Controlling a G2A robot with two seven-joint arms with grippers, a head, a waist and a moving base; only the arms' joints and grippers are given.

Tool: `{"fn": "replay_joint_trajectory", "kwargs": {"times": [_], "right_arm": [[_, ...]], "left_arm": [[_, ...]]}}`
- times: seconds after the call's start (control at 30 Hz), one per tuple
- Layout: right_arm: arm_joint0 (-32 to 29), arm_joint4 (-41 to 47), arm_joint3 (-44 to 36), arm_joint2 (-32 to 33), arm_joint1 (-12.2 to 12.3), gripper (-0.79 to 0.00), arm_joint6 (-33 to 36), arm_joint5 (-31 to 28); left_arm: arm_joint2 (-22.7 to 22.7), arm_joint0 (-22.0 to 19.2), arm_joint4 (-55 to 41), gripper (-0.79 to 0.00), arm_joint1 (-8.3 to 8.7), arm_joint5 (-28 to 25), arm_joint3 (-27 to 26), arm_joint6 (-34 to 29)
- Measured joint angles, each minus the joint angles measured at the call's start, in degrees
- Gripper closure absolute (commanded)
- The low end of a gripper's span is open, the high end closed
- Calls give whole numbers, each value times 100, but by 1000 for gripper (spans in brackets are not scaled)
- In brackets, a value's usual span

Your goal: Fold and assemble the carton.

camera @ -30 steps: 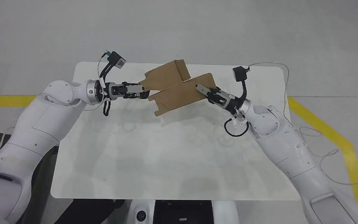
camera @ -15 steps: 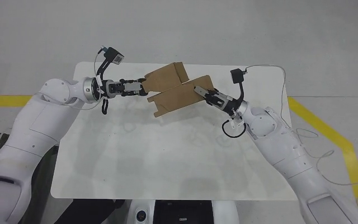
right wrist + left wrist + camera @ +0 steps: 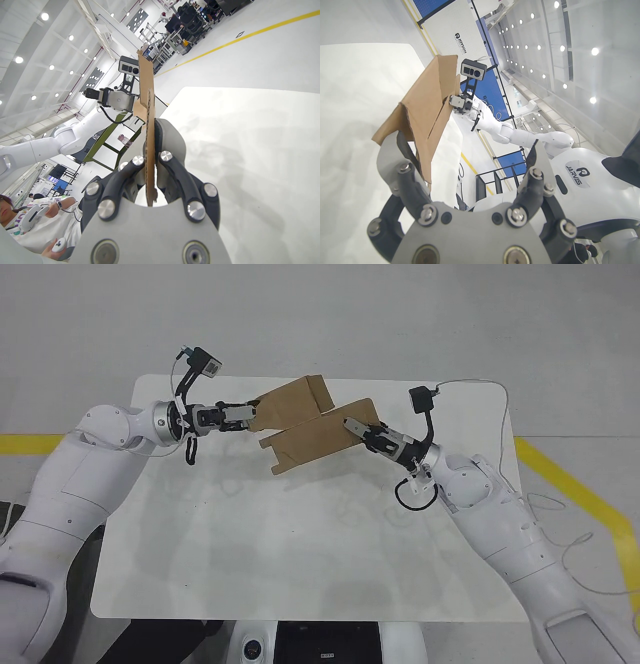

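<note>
White worktop [image 3: 300, 564]. A flattened brown carton [image 3: 310, 424] is held above the middle of its far edge. The right end effector [image 3: 352, 426] pinches the carton's right end. The left end effector [image 3: 248, 416] is spread wide, one finger against the left end.

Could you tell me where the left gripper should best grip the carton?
Likely the carton flap nearest the left gripper, taken edge-on from that side: the board is thin, that edge sits between its open fingers, and the right gripper clamps the opposite end.
</note>
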Motion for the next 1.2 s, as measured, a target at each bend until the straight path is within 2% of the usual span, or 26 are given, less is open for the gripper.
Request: {"fn": "replay_joint_trajectory", "kwargs": {"times": [0.03, 0.07, 0.13, 0.27, 0.33, 0.5, 0.67, 0.73, 1.03, 1.2], "right_arm": [[-1, -6, 4, 3, -8, 0, 11, -5], [-1, -11, 7, 3, -14, 0, 25, -12], [-1, -28, 15, 0, -29, 0, 59, -28], [-4, -46, 23, -13, -63, 0, 64, -34], [3, -63, 37, -14, -81, 0, 65, -30], [10, -97, 71, 5, -113, 0, 65, -50], [9, -135, 94, 46, -139, 0, 67, -54], [1, -149, 97, 64, -148, 0, 64, -57], [-35, -189, 95, 144, -179, 0, 107, -55], [-48, -208, 92, 182, -194, 0, 148, -56]], "left_arm": [[4, -9, 22, -606, -23, -4, 48, 4], [7, -14, 23, -585, -41, -2, 80, 2], [9, -24, 4, -665, -79, 25, 138, -25], [9, -34, 107, -640, -135, 33, 255, -33], [0, -37, 128, -597, -161, 45, 311, -45], [-46, -46, 196, -545, -206, 58, 393, -58], [-64, -38, 395, -431, -241, 71, 448, -70], [-60, -34, 496, -345, -257, 68, 492, -68], [-69, -49, 786, -252, -323, 31, 601, -30], [-88, -54, 850, -160, -356, 12, 672, -11]]}}
